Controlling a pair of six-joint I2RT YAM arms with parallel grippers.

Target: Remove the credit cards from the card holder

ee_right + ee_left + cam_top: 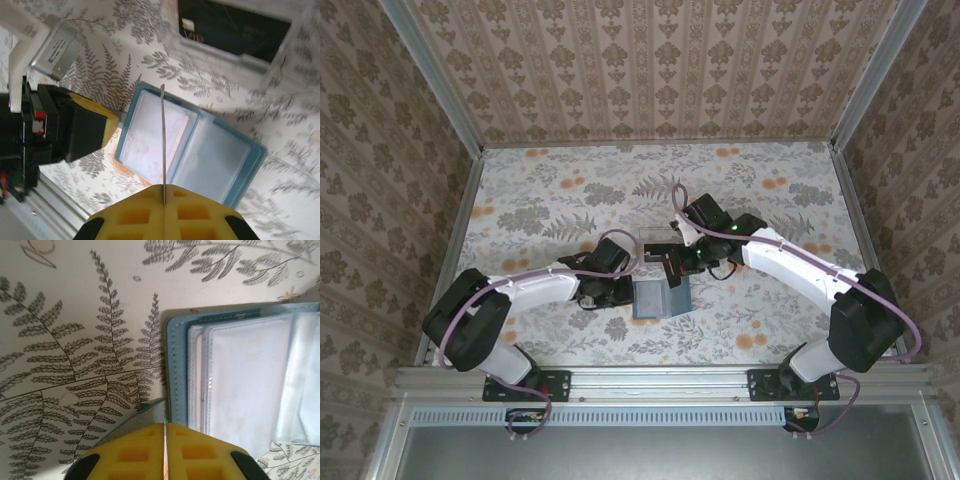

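The top view shows the layout. The card holder lies open on the worktop, about midway between its left and right edges and closer to the near edge than to the far one. The left claw is at the holder's left side and the right claw is over its far edge. What either claw grips cannot be made out from up here.

The right wrist view settles that for the right arm. The right claw has its yellow pads pressed together on a credit card, which is seen edge-on as a thin upright line above the open card holder and clear of its sleeves. Past the holder stands a clear tray with a dark card lying flat in it. This view also shows the left claw with its tip against the holder's edge.

In the left wrist view the left claw is slightly open, with only a narrow gap between its pads. The teal edge of the card holder and its clear sleeves sit just beside it. A blue-grey flap curves in under the pads, but I cannot tell whether it is pinched between them.
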